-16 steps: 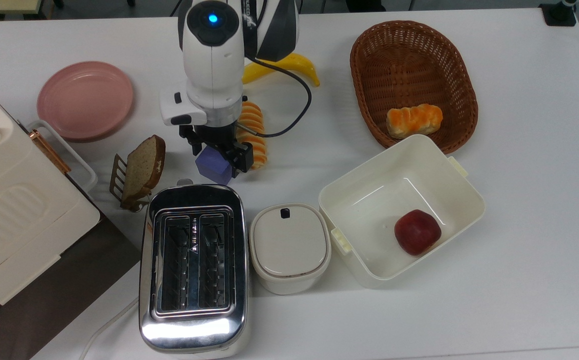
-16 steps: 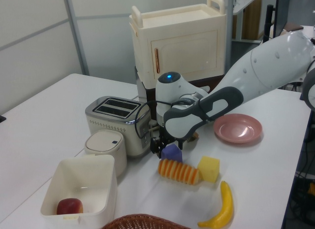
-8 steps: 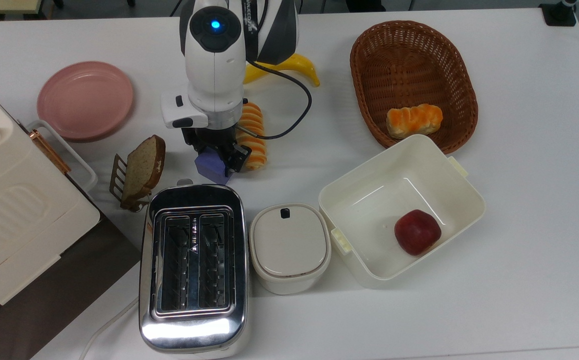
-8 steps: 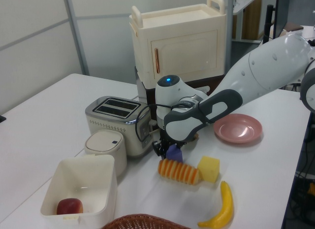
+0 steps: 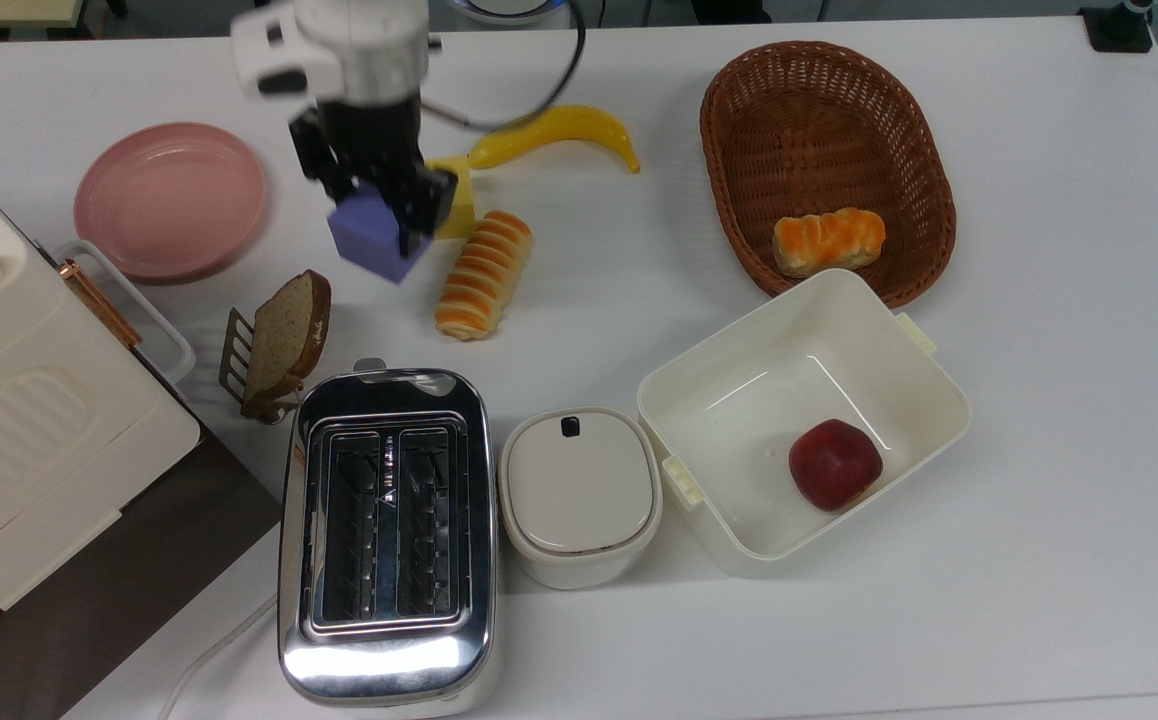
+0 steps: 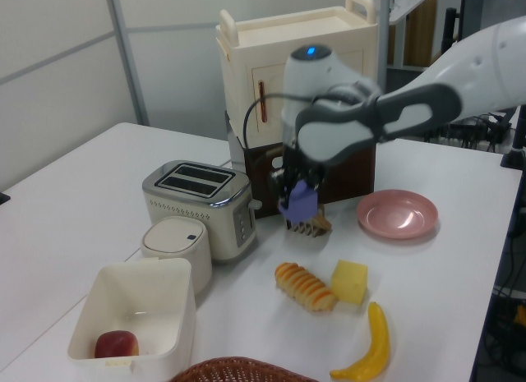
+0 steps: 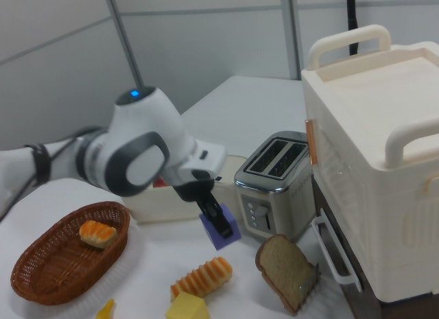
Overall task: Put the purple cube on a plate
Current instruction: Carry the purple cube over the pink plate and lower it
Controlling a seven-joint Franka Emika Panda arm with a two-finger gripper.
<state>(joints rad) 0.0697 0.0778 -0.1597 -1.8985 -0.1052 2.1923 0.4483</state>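
Purple cube (image 5: 373,237) first, read across the top view: at the far left lies the pink plate (image 5: 170,200), bare, and to its right the cube hangs clear of the tabletop (image 5: 1039,560), clamped in the pincer (image 5: 371,195) — black fingers pressed on two opposite faces. Right again sit the yellow block (image 5: 453,205) and striped bread roll (image 5: 484,273). It looks light and foam-soft, likely to dent under pressure; flat opposite faces seem the best hold.
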